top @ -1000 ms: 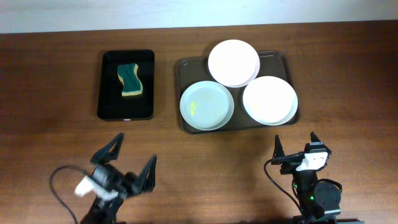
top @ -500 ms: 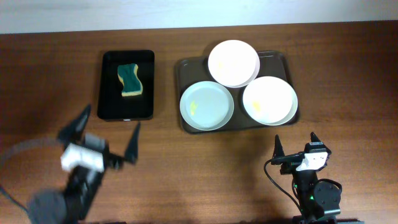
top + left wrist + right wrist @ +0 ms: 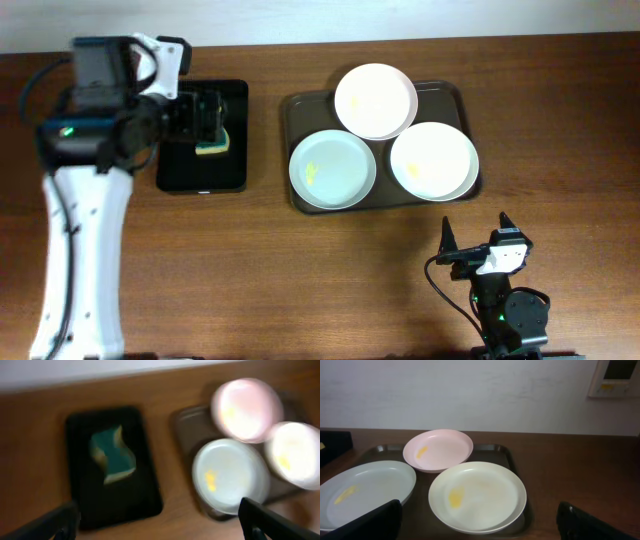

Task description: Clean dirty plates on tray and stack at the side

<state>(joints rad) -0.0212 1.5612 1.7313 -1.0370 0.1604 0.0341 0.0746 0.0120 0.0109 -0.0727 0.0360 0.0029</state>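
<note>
Left end effector [image 3: 205, 117] moved over sponge [image 3: 112, 455], plates [image 3: 333, 170] rightward (on tray [image 3: 456, 96])

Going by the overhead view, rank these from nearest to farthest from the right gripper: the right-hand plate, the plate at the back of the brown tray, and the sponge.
1. Right-hand plate: on the right side of the brown tray, just ahead of the right gripper.
2. Back plate: at the tray's far edge, ahead and to the left.
3. Sponge: far left, on the black tray.
</note>
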